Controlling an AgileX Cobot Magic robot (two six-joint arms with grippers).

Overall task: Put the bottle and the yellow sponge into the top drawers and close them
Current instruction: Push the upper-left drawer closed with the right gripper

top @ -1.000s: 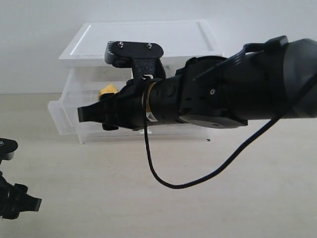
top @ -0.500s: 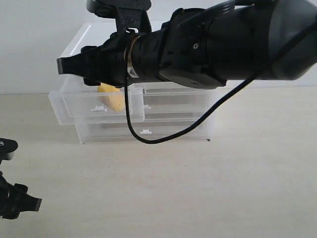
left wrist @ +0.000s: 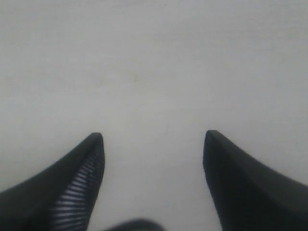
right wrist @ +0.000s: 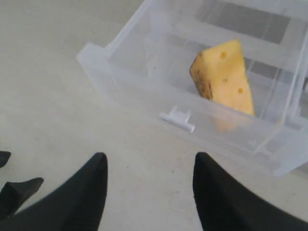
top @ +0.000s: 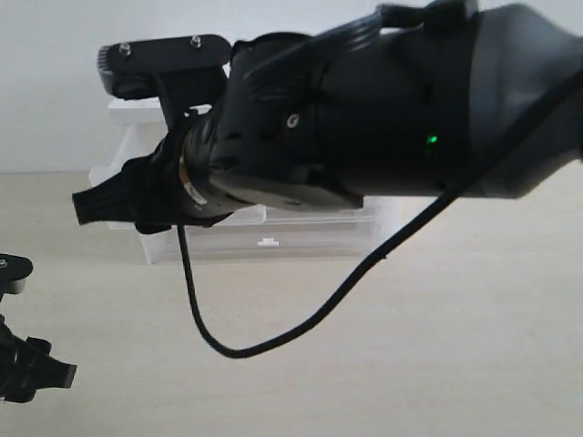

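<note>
Pale tabletop (left wrist: 154, 57) lies under both arms' spread, empty jaws; yellow sponge (right wrist: 226, 79) sits in the open top drawer (right wrist: 139, 91).

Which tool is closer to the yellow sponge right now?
Right. The right tool hangs open just in front of the pulled-out top drawer holding the yellow sponge; the left tool sits open over bare table, far from the cabinet.

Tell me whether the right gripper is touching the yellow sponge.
Apart. The right wrist view shows the yellow sponge inside the open top drawer, with the drawer front and bare table between it and the right gripper.
</note>
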